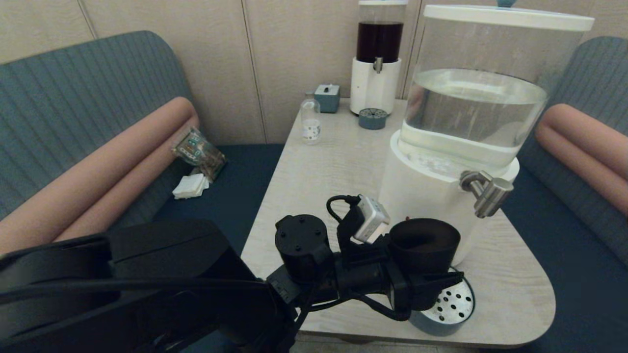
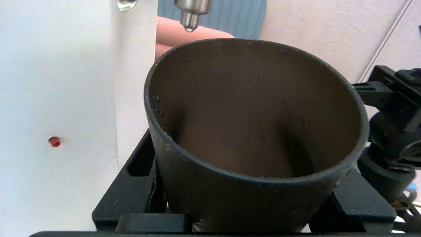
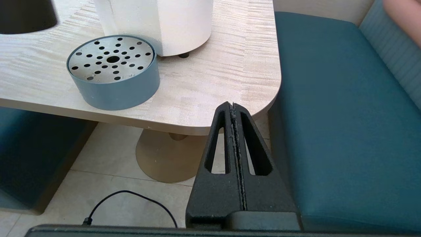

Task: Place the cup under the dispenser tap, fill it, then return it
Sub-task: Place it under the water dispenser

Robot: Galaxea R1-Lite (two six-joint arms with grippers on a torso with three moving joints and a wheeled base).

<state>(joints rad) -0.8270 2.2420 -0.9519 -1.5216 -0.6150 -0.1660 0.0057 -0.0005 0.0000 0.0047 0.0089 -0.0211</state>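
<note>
The dark smoky cup (image 1: 424, 243) is held upright in my left gripper (image 1: 431, 287), which is shut on its lower wall. It hangs above the left part of the grey-blue drip tray (image 1: 454, 304), close to the white dispenser base (image 1: 417, 191). The brushed-metal tap (image 1: 485, 193) sits higher and to the cup's right, not over its mouth. In the left wrist view the cup (image 2: 256, 131) shows droplets on its inner wall and no water level; a drop hangs from the tap nozzle (image 2: 192, 14). My right gripper (image 3: 233, 107) is shut on nothing, below the table's near right corner.
At the table's back stand a narrower dispenser with dark liquid (image 1: 378, 59), its small tray (image 1: 373, 118), a small clear bottle (image 1: 310, 122) and a grey box (image 1: 327, 97). Blue benches flank the table; a snack packet (image 1: 198, 152) and napkins (image 1: 190, 186) lie on the left one.
</note>
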